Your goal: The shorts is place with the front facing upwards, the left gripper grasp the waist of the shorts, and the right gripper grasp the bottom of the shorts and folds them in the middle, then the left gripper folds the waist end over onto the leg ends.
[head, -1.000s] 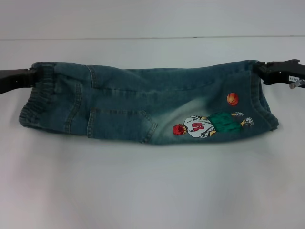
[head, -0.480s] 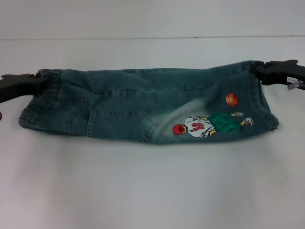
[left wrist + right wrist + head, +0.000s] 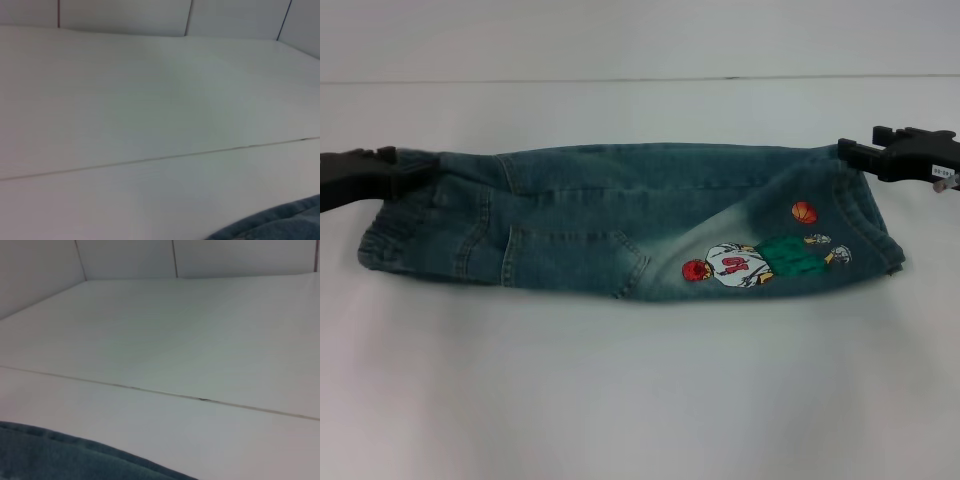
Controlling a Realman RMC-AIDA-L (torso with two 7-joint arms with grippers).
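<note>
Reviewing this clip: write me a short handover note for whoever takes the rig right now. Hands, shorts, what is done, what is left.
Left hand: at the far corner of the gathered elastic waist, opening to let go of it.
Right hand: at the far corner of the flat hemmed leg ends, opening to let go of it.
The teal-blue washed denim shorts lie stretched across the white table, already folded lengthwise, cartoon basketball-player print facing up near the right end.
Done: the fold along the middle.
Left: the left hand carries the waist over onto the leg ends.
</note>
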